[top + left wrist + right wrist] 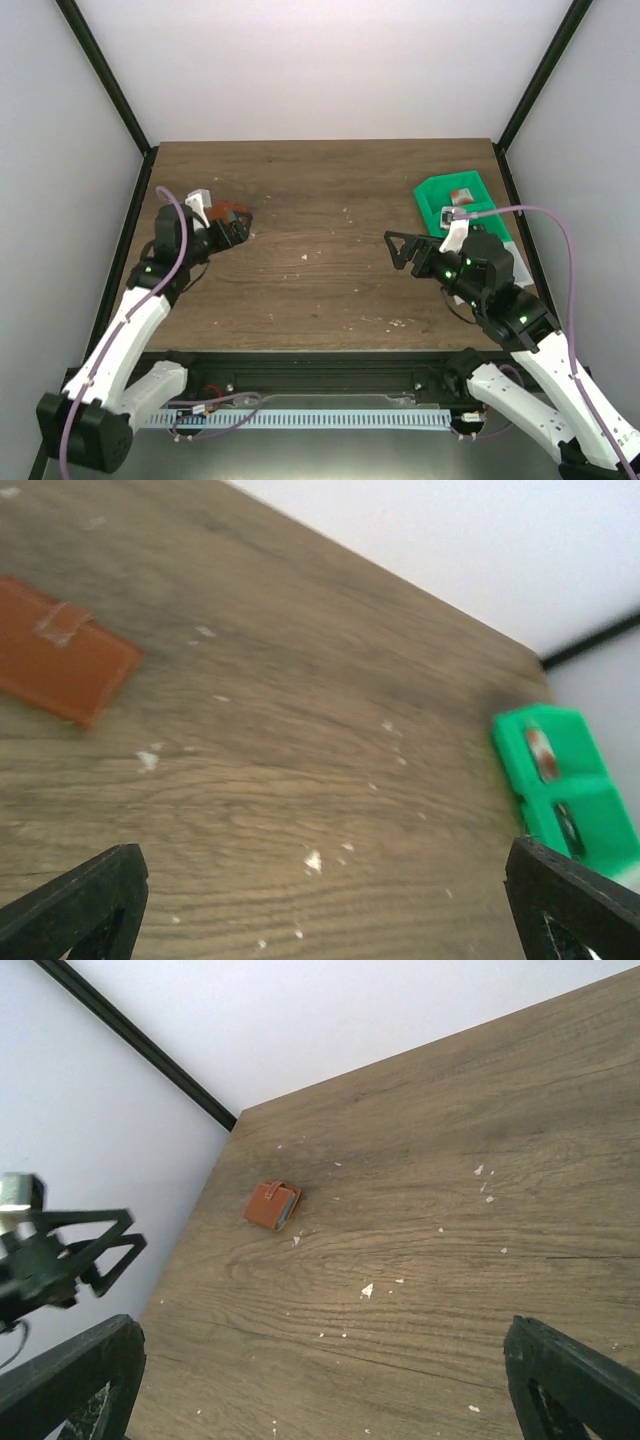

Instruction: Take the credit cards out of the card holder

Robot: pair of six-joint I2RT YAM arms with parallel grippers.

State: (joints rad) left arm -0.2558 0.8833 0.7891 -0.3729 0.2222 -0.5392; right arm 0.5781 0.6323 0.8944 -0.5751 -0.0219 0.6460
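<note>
Left wrist shows one card holder (60,665), one bin (580,745).

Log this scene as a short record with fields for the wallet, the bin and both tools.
card holder: closed, strap across it, flat on the table, left rear
left tool: open, empty, high above the table, well clear of the card holder
right tool: open, empty, over the table's right half
green bin: right rear, with a small reddish-and-white item inside
</note>
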